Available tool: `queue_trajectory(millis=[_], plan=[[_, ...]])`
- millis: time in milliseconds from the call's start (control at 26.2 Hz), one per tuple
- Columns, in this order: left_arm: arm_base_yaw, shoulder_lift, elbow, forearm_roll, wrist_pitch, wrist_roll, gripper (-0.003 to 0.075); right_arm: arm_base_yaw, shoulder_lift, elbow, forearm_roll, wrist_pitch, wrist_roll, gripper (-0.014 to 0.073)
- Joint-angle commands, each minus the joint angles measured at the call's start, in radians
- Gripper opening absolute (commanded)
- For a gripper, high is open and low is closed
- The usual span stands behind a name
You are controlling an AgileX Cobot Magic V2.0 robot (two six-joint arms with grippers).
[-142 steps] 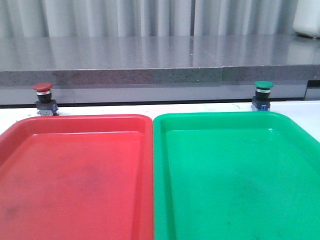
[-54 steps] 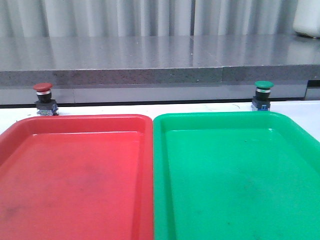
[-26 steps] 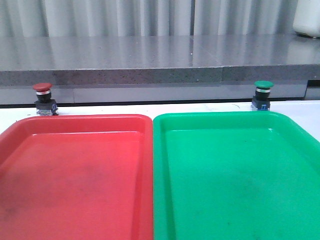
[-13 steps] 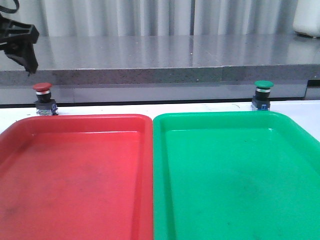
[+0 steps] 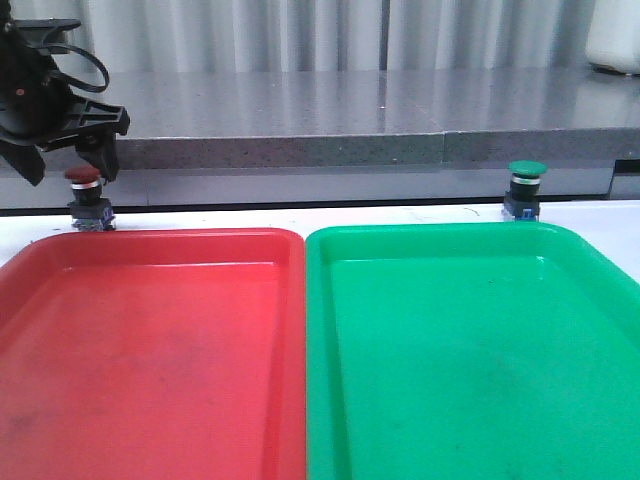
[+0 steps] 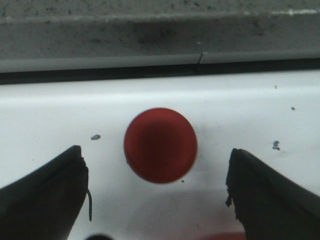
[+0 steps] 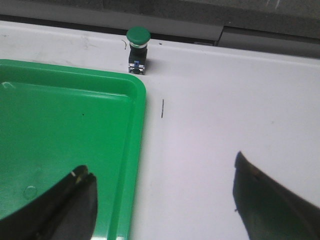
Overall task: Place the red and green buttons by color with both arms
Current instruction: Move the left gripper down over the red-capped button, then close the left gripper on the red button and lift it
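Note:
The red button (image 5: 87, 200) stands upright on the white table behind the red tray (image 5: 150, 350). My left gripper (image 5: 70, 165) hangs open just above it, a finger on each side. From the left wrist view the red cap (image 6: 160, 145) lies between the open fingers (image 6: 45, 195), untouched. The green button (image 5: 525, 190) stands upright behind the green tray (image 5: 470, 350); the right wrist view shows it (image 7: 138, 50) far from my open, empty right gripper (image 7: 162, 200), which is over the tray's right rim (image 7: 140, 100). The right gripper is out of the front view.
A grey stone ledge (image 5: 320, 110) runs along the back of the table, close behind both buttons. The two trays sit side by side and fill the front of the table. A white object (image 5: 615, 35) stands at the far right on the ledge.
My left arm has come into the front view from the upper left and dropped down over the red button. The buttons and trays have not moved.

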Motion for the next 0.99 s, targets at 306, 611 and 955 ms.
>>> queue_trajectory(millis=[306,611,955], plan=[[0.003,0.022,-0.091,-0.006,-0.088,-0.004,0.0405,-0.006,0.005,-0.036,-0.02,-0.067,-0.008,0.058],[0.003,0.008,-0.093,-0.006,-0.068,-0.004,0.0217,-0.006,0.005,-0.036,-0.02,-0.065,-0.008,0.058],[-0.001,-0.214,-0.053,-0.016,0.004,-0.004,0.0217,-0.006,0.005,-0.036,-0.02,-0.065,-0.008,0.058]])
